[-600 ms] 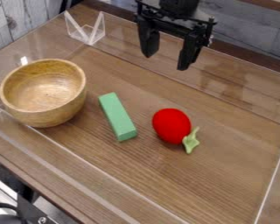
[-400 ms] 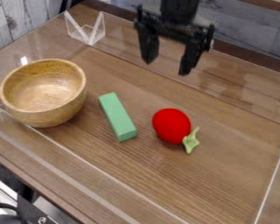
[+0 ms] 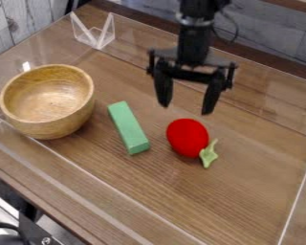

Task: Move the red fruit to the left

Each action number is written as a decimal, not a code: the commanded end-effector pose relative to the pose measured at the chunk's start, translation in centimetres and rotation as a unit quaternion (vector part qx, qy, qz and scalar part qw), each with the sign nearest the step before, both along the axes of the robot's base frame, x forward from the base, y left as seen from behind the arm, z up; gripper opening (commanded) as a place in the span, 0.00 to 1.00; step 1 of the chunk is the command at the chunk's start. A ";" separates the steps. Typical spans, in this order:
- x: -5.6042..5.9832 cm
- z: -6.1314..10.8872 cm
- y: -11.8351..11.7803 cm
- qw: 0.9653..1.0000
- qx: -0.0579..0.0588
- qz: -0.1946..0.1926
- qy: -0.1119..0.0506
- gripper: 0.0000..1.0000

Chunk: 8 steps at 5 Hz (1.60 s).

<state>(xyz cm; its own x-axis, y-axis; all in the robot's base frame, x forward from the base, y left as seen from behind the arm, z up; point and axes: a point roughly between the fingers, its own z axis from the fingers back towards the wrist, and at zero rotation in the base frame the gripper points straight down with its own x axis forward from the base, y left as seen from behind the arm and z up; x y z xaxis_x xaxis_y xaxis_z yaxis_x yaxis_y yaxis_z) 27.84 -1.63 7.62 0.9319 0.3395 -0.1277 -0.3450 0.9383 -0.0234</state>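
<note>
The red fruit (image 3: 185, 136) is a small round bright-red toy with a light green leaf (image 3: 210, 153) at its lower right. It lies on the wooden table right of centre. My gripper (image 3: 190, 103) hangs just above and behind the fruit, open, with its two dark fingers spread wide and nothing between them. The fingertips are a little above the fruit's top and do not touch it.
A green rectangular block (image 3: 127, 127) lies just left of the fruit. A wooden bowl (image 3: 47, 100) stands at the left. A clear plastic wall (image 3: 296, 206) rims the table, with a clear stand (image 3: 92, 32) at the back left.
My gripper has moved down and toward the front, from the back of the table to just above the red fruit. It has stayed open. The fruit, block and bowl have not moved.
</note>
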 end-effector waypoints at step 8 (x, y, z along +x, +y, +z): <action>-0.7 -2.7 -1.8 0.983 0.023 0.166 -0.077 1.00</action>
